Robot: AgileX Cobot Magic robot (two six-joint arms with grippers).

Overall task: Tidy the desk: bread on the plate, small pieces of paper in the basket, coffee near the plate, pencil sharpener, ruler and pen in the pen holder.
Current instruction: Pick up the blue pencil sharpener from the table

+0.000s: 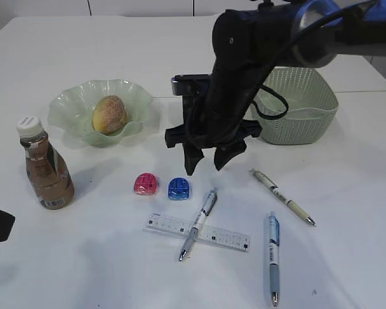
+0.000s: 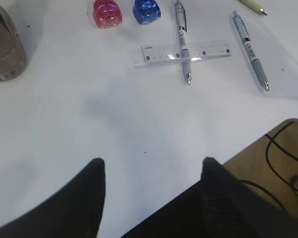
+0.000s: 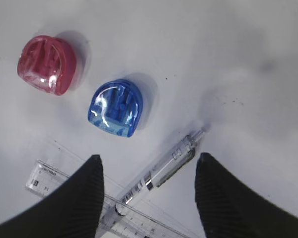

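White bench (image 1: 103, 257) carries everything. Near its middle a blue pencil sharpener (image 1: 178, 188) sits just beside a pink pencil sharpener (image 1: 145, 184) at its 9 o'clock. At 5 o'clock from the blue one, a pen (image 1: 198, 223) lies across a clear ruler (image 1: 197, 232). Two more pens (image 1: 282, 196) (image 1: 273, 256) lie toward 3 and 4 o'clock. Bread (image 1: 109, 114) rests in the green plate (image 1: 71, 103) at 11 o'clock, the coffee bottle (image 1: 44, 165) stands at 9 o'clock, and the basket (image 1: 309, 103) sits at 2 o'clock. Right end effector (image 1: 206, 161) hovers open above the blue sharpener and pen, empty. Left end effector (image 2: 151, 166) is open over bare bench, empty.
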